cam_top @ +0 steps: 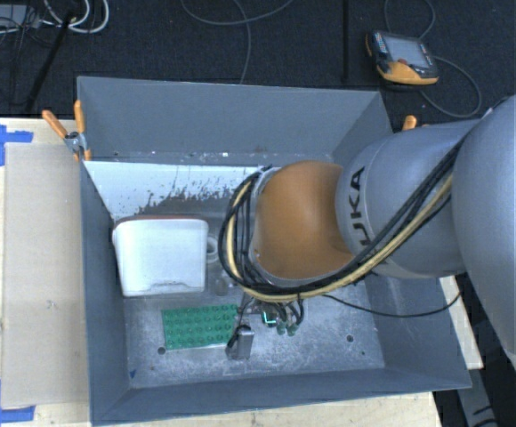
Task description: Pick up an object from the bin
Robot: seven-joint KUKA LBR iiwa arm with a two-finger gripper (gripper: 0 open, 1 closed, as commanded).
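Observation:
My gripper (239, 342) reaches down under the orange wrist cover to the bin floor near the front middle. Its tip sits at the right edge of a flat green studded plate (200, 326), which lies flat on the floor; whether it touches the plate I cannot tell. A white rectangular tub (161, 254) stands just behind the plate, in the left half of the bin, apart from the gripper.
The arm and its orange cover with black and yellow cables hang over the bin's middle and right, hiding the floor beneath. A small grey thing peeks out between the white tub and the cables. Bare floor shows at the front right.

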